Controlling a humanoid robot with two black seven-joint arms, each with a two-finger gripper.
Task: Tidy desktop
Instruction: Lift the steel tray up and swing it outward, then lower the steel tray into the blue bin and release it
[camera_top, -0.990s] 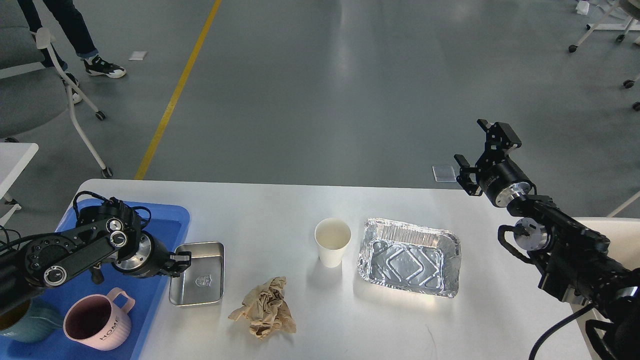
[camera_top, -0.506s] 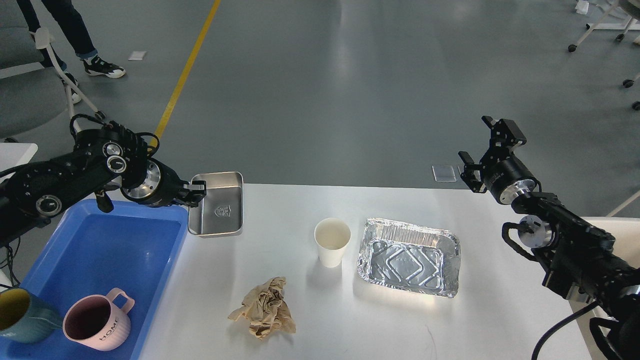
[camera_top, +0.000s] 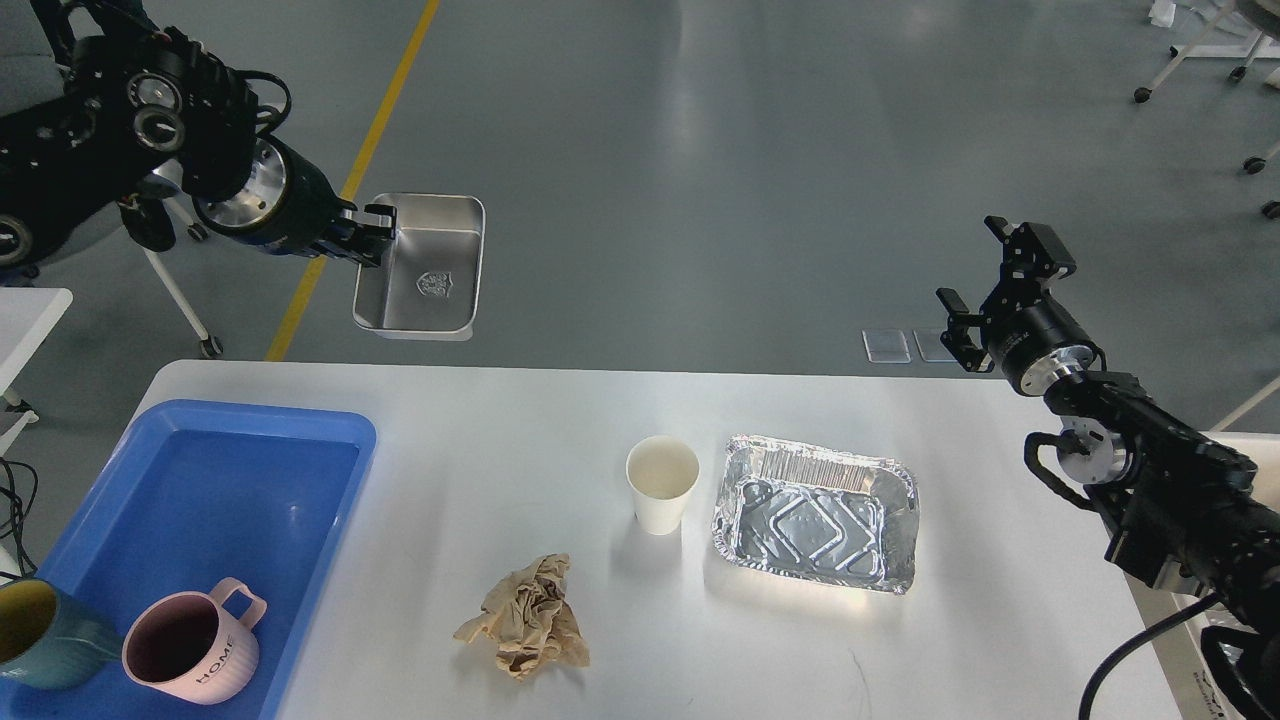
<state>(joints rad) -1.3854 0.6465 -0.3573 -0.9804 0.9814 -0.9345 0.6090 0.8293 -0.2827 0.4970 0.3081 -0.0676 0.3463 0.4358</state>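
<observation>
Left gripper (camera_top: 372, 232) is clamped on the left rim of a steel tray (camera_top: 420, 265), held above the far-left desktop (camera_top: 560, 420). Right gripper (camera_top: 1000, 275) stands empty at far right, fingers apart.

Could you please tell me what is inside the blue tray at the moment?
Inside the blue tray stand a pink mug and a teal mug, both near its front; the frame edge cuts off the tray's front corner.

Both arms matte black w/ chunky segmented links. Left arm (camera_top: 120, 120): silver wrist ring, round silver-rimmed joint caps, looped black cables. Right arm (camera_top: 1150, 470): silver wrist collar, round silver joint disc, black cable loops; small blocky black claw (camera_top: 995, 275).
</observation>
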